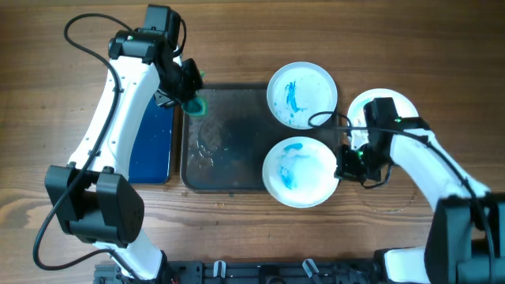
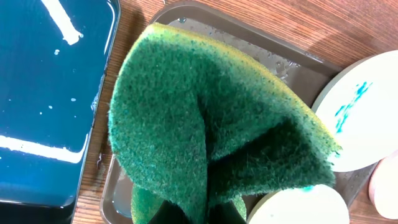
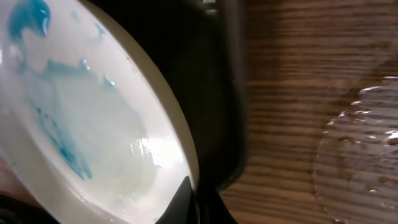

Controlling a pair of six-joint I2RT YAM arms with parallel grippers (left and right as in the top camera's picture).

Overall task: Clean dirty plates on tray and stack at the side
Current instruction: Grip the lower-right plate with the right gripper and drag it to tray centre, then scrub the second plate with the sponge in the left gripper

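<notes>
Seen from overhead, the tray [image 1: 229, 134] lies mid-table with beads of water on its bare dark floor, and a narrower blue tray [image 1: 150, 142] sits just beside its left edge. The left gripper [image 1: 192, 96] hangs over the tray's upper left corner, clamped on a green sponge [image 1: 195, 105]. Two of the plates overlap the tray's right rim: the upper plate [image 1: 302, 95] at the top right corner and the lower plate [image 1: 300, 172] at the bottom right, both smeared blue. A third plate [image 1: 384, 102] rests on the wood further right, partly hidden by the right arm. The right gripper [image 1: 347, 163] sits at the lower plate's right rim. In the left wrist view the sponge [image 2: 211, 124] fills the centre, folded on itself above the wet tray [image 2: 249, 38]; the blue tray [image 2: 50, 93] at left has a glossy, speckled surface. In the right wrist view the lower plate [image 3: 81, 124] holds blue streaks, with a dark fingertip [image 3: 190, 200] at its rim at the bottom; whether the fingers pinch it cannot be told. A water ring [image 3: 364, 149] marks the wood at right.
</notes>
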